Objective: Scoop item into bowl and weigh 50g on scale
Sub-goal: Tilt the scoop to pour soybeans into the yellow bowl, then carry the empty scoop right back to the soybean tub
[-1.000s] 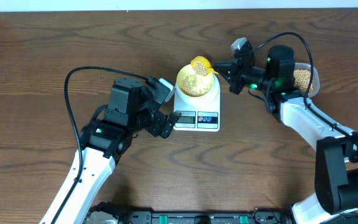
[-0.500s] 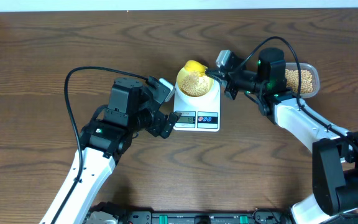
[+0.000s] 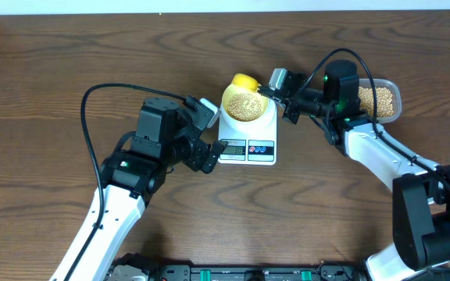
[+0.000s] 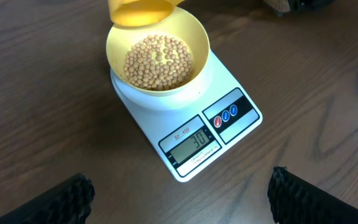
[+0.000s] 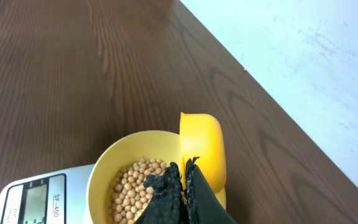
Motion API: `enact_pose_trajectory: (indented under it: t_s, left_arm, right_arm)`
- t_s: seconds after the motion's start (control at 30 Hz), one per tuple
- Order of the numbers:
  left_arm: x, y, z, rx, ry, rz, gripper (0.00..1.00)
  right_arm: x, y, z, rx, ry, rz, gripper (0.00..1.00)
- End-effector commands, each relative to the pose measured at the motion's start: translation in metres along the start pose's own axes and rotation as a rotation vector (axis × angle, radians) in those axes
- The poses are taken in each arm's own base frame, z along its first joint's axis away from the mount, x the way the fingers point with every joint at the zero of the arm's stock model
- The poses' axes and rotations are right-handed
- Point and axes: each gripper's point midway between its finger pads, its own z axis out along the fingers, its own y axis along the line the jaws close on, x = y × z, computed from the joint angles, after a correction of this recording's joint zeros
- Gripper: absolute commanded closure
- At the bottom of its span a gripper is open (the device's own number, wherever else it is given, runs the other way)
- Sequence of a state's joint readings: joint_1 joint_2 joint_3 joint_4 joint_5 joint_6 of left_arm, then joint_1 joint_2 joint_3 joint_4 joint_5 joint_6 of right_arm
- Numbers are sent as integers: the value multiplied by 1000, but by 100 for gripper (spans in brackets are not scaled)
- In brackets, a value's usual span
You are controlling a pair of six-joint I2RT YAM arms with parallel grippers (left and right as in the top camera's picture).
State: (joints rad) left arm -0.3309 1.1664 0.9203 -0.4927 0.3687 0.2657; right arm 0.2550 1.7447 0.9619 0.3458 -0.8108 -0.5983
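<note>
The right gripper (image 3: 269, 94) is pinching a bright yellow plastic scoop (image 3: 244, 81), its fingers (image 5: 166, 190) pressed together on the scoop's near end. The scoop is hanging tipped on its side just beyond the fingertips, over the far rim of a small round pale-yellow bowl (image 4: 199, 38). The bowl is sitting directly below and ahead of these fingers, on the round platform of a white rectangular digital kitchen scale (image 4: 225, 84). A heap of small round tan beans (image 4: 158, 60) is lying inside the bowl, covering its bottom. The scale's display (image 4: 191, 140) is showing 30.

Behind the right gripper, beside its arm's wrist, a clear rounded plastic tub (image 3: 397, 97) is holding more of the same beans.

The left gripper (image 3: 204, 151) is hovering over the dark wooden table (image 3: 53, 62), its fingers (image 4: 61, 200) spread wide and holding nothing. The scale's front edge is lying just ahead of it, between the two fingers' lines.
</note>
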Motion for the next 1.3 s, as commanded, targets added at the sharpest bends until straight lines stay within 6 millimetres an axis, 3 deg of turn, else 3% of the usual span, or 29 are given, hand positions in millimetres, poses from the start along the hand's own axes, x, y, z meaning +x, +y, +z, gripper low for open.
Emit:
enact_pose_trajectory:
  t_s: [0.0, 0.33, 0.5, 0.73, 1.03, 1.27]
  left_arm:
    - [-2, -1, -3, 7, -13, -2, 9]
    - [-2, -1, -3, 7, -13, -2, 9]
    - [-2, -1, -3, 7, -13, -2, 9]
    - [-2, -1, -3, 7, -13, -2, 9]
    - [-2, -1, -3, 7, -13, -2, 8]
    - [-2, -1, -3, 7, -13, -2, 8]
  right_arm:
    - [-2, 1, 1, -4, -14, -4, 99]
    - [-52, -6, -18, 13, -121, 113, 99]
    - [-69, -28, -44, 108, -137, 170, 99]
    - [-48, -68, -94, 295, -61, 348, 99]
    - [-14, -93, -182, 556, 78, 548, 99]
    - [9, -97, -244, 757, 178, 639, 99]
